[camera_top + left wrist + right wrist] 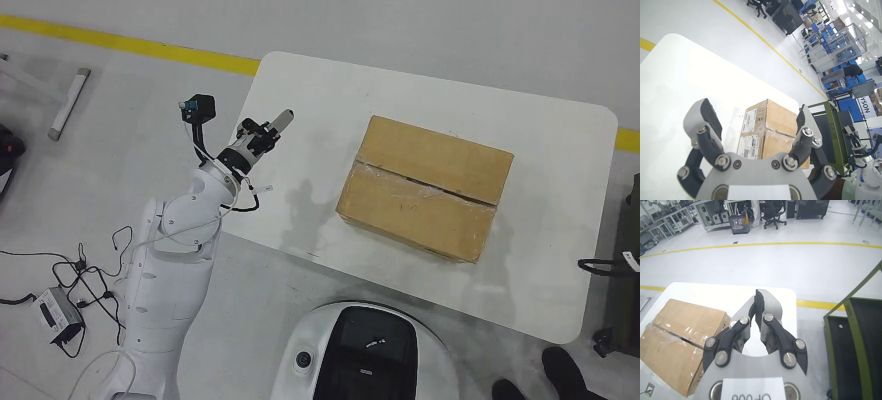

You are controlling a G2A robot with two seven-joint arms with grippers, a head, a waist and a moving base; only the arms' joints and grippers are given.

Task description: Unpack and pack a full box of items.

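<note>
Top view: you have one cardboard box (425,187), flaps shut and taped, right of centre on the one white table (300,90). Left gripper (284,119) hovers over the table's left part, well apart from the box; its wrist view shows two fingers spread wide, holding nothing. Right gripper (758,303): pads pressed together, empty, box at lower left of its frame.
</note>
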